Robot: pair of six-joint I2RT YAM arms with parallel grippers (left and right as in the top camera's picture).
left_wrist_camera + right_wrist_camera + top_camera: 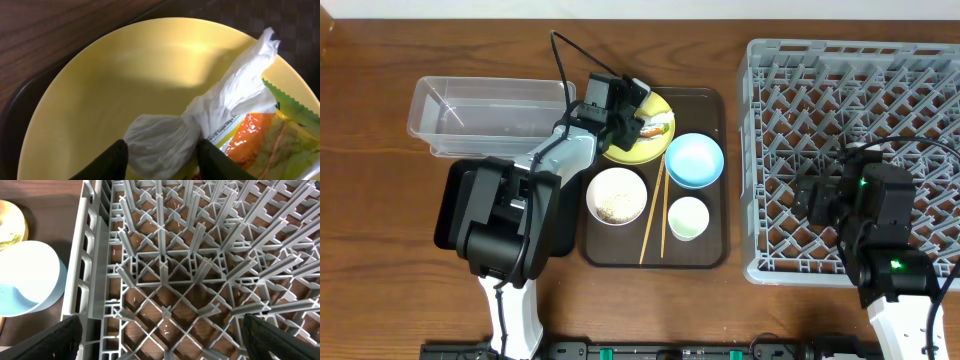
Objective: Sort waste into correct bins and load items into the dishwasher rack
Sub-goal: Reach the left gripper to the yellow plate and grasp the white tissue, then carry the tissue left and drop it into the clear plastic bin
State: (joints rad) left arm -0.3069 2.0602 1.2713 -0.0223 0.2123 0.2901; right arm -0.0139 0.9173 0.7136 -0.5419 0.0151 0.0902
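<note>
Fingers [107, 162] of left gripper [162, 152] flank white tissue on snack wrapper [235, 100] — print illegible

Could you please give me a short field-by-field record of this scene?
left hand: over the plate, fingers flanking the white tissue on the wrapper; grip unclear
right hand: open, above the rack
white bowl: holds rice, on brown tray
blue bowl, cup, chopsticks: on brown tray
tub, black tray: left of brown tray
</note>
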